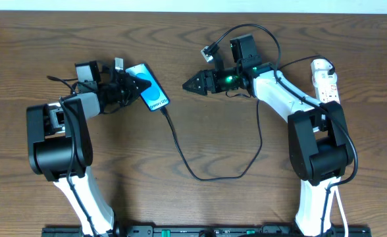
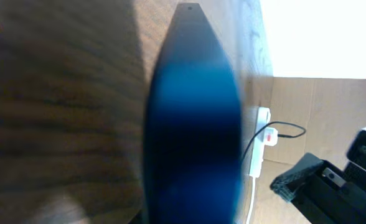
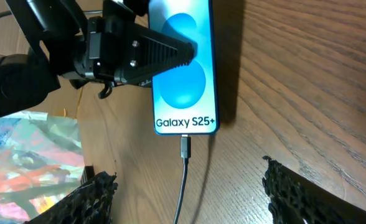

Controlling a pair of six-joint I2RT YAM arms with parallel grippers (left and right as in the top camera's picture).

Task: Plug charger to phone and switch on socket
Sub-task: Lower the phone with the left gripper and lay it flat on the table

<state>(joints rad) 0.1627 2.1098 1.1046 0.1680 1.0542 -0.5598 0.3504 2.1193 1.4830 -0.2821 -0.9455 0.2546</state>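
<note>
We see the phone (image 1: 155, 97) left of centre held by the left gripper just above the wooden table (image 1: 200, 204), a slim black-edged slab set on a slant. Its bright blue-turquoise screen faces up, with round shapes and the words "Galaxy S25+" near its lower edge (clearest from the right wrist). The charger (image 1: 177, 148) is a thin black cable. Its small plug (image 3: 184, 147) sits in the port at the phone's bottom edge, and the cable loops across the table's middle, then climbs on the right. The socket (image 1: 325, 78), a narrow white strip with a red mark, lies near the right rim; the cable seems to reach it, though we cannot trace its far end
</note>
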